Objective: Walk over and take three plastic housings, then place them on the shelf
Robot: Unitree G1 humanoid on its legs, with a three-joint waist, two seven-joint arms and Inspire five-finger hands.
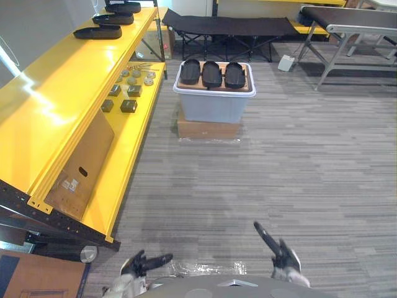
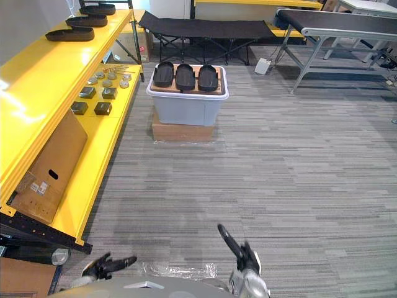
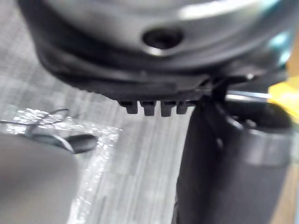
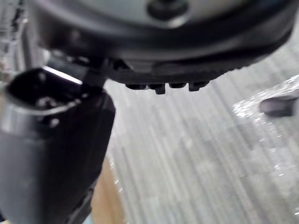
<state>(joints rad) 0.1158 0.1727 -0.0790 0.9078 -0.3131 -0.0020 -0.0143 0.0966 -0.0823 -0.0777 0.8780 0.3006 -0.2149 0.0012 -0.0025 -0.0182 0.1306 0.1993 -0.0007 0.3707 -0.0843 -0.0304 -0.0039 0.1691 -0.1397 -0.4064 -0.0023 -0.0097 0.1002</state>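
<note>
Three plastic housings (image 1: 211,74) lie on a board (image 1: 214,89) capping a bin (image 1: 211,107).

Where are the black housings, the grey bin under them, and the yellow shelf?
Middle black housing (image 1: 211,74): left eye view, centre of its top.
Grey bin (image 1: 211,107): left eye view, its front wall.
Yellow shelf (image 1: 43,105): left eye view, bare upper deck.
</note>
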